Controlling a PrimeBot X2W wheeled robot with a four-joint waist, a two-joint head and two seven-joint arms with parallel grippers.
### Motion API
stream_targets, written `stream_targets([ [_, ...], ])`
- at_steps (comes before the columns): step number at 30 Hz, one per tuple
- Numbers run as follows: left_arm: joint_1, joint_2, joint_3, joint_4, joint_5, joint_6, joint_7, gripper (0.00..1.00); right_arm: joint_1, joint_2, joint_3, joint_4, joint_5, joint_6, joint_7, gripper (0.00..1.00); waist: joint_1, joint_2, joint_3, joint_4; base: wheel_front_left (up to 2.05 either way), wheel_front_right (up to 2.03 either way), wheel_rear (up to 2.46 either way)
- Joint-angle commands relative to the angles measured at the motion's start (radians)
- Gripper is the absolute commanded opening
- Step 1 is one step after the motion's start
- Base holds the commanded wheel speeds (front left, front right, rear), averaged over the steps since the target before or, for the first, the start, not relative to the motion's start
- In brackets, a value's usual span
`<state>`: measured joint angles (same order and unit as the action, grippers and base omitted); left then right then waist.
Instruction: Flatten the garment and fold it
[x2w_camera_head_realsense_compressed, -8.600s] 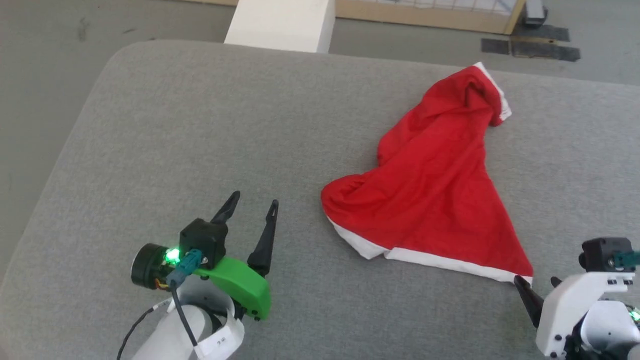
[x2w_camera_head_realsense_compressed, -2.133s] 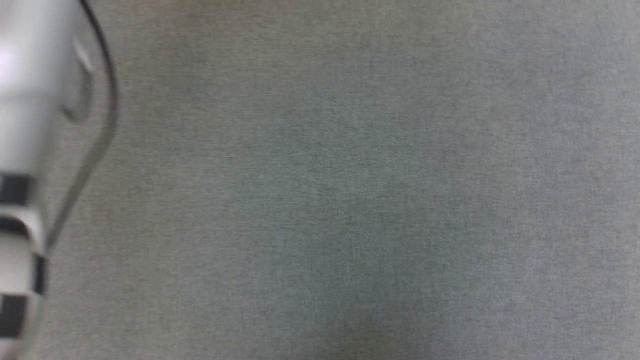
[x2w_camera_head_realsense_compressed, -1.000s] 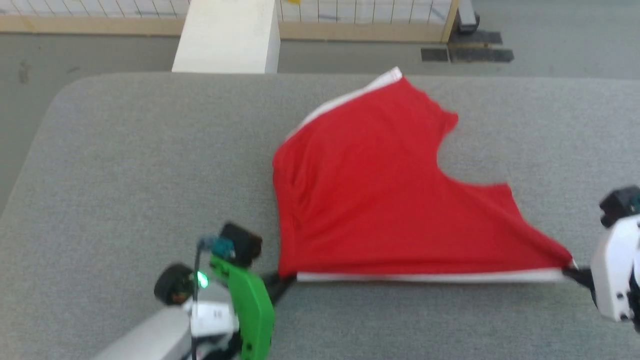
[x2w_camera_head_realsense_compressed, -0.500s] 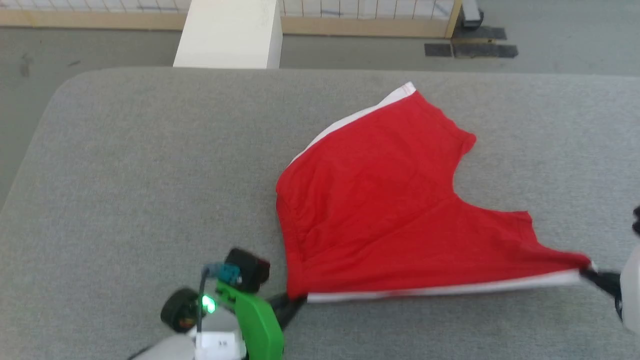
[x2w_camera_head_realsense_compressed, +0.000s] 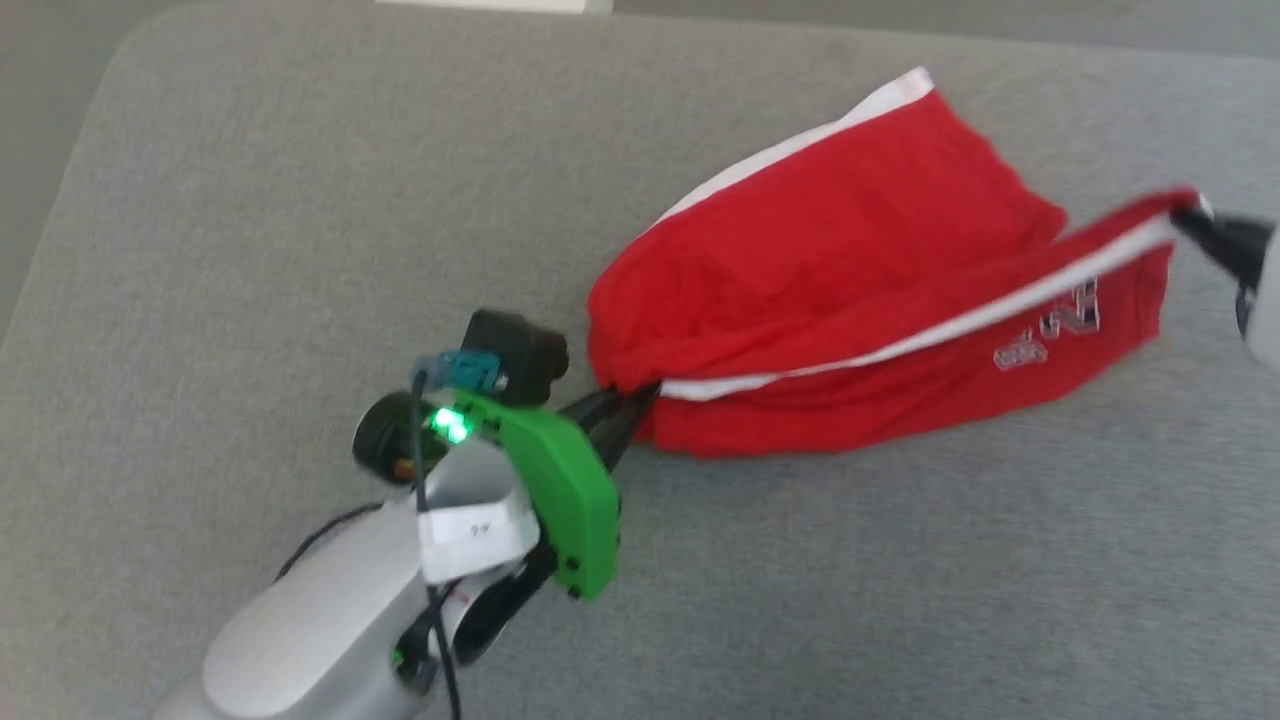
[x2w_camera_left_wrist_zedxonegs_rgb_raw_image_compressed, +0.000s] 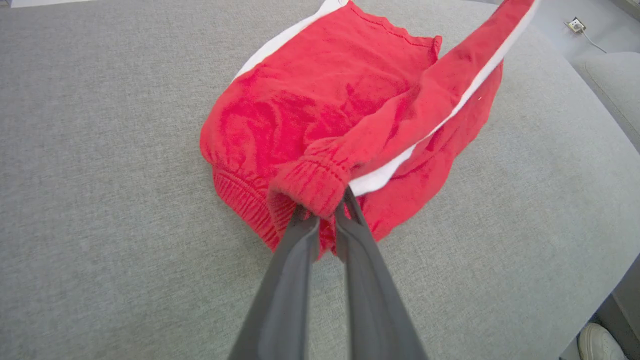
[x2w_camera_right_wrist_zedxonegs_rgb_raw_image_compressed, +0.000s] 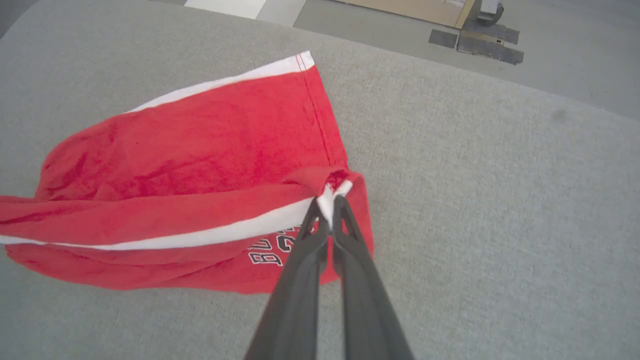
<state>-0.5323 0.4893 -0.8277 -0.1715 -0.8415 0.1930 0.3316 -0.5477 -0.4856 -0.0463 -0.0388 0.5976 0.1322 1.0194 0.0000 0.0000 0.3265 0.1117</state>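
Note:
The garment (x2w_camera_head_realsense_compressed: 850, 250), red shorts with white trim bands, lies partly folded over itself on the grey cushioned surface (x2w_camera_head_realsense_compressed: 250, 200). My left gripper (x2w_camera_head_realsense_compressed: 625, 400) is shut on its gathered waistband corner (x2w_camera_left_wrist_zedxonegs_rgb_raw_image_compressed: 312, 187). At the right edge of the head view my right gripper (x2w_camera_head_realsense_compressed: 1195, 222) is shut on the white-trimmed hem corner (x2w_camera_right_wrist_zedxonegs_rgb_raw_image_compressed: 332, 192). A band of cloth with a white stripe stretches between the two grippers, lifted above the rest of the shorts. White lettering (x2w_camera_head_realsense_compressed: 1050, 330) shows on the lower layer.
The grey surface's rounded left edge (x2w_camera_head_realsense_compressed: 60, 220) drops to the floor. Beyond the far edge stand a wooden-framed barrier (x2w_camera_right_wrist_zedxonegs_rgb_raw_image_compressed: 415, 7) and dark floor patches (x2w_camera_right_wrist_zedxonegs_rgb_raw_image_compressed: 480, 42). A shoe (x2w_camera_left_wrist_zedxonegs_rgb_raw_image_compressed: 597, 342) shows by the surface's near corner.
Both grippers have carried the held edge away from me, over the shorts, so the near half now folds across the far half. The head camera has tilted down.

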Motion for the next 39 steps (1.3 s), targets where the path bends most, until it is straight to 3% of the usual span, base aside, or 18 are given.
stream_targets([
  [1,-0.028,-0.013,0.003,0.011,0.01,-0.008,-0.008,0.0,-0.051,0.009,0.016,0.025,-0.02,-0.002,-0.002,0.0,0.0,0.0,0.077,0.07,0.0,0.0,0.0],
  [9,-0.124,-0.083,0.016,0.07,0.019,-0.027,-0.03,0.0,-0.284,-0.029,0.136,0.205,-0.123,-0.002,-0.02,0.0,0.0,0.0,0.153,0.141,0.0,0.0,0.0],
  [20,-0.202,-0.16,0.014,0.143,0.023,-0.047,-0.06,0.0,-0.507,-0.079,0.232,0.48,-0.229,-0.002,-0.178,0.0,0.0,0.0,0.213,0.21,0.0,0.0,0.0],
  [33,-0.229,-0.193,0.001,0.192,0.029,-0.062,-0.08,0.0,-0.588,-0.093,0.296,0.619,-0.247,-0.002,-0.283,0.0,0.0,0.0,0.247,0.237,0.0,0.0,0.0],
  [34,-0.23,-0.193,0.0,0.195,0.028,-0.063,-0.079,0.0,-0.59,-0.092,0.299,0.626,-0.247,-0.002,-0.287,0.41,0.0,0.0,0.246,0.236,0.0,0.0,0.0],
  [35,-0.23,-0.194,-0.001,0.198,0.028,-0.063,-0.078,0.13,-0.591,-0.091,0.306,0.633,-0.246,-0.002,-0.292,1.0,0.0,0.0,0.244,0.234,0.0,0.0,0.0],
  [37,-0.23,-0.194,-0.004,0.207,0.029,-0.061,-0.077,1.0,-0.59,-0.086,0.32,0.642,-0.236,-0.002,-0.308,1.0,0.0,0.0,0.236,0.23,0.0,0.0,0.0],
  [39,-0.229,-0.193,-0.005,0.218,0.03,-0.06,-0.077,1.0,-0.587,-0.083,0.331,0.649,-0.217,-0.002,-0.328,1.0,0.0,0.0,0.221,0.225,0.0,0.0,0.0],
])
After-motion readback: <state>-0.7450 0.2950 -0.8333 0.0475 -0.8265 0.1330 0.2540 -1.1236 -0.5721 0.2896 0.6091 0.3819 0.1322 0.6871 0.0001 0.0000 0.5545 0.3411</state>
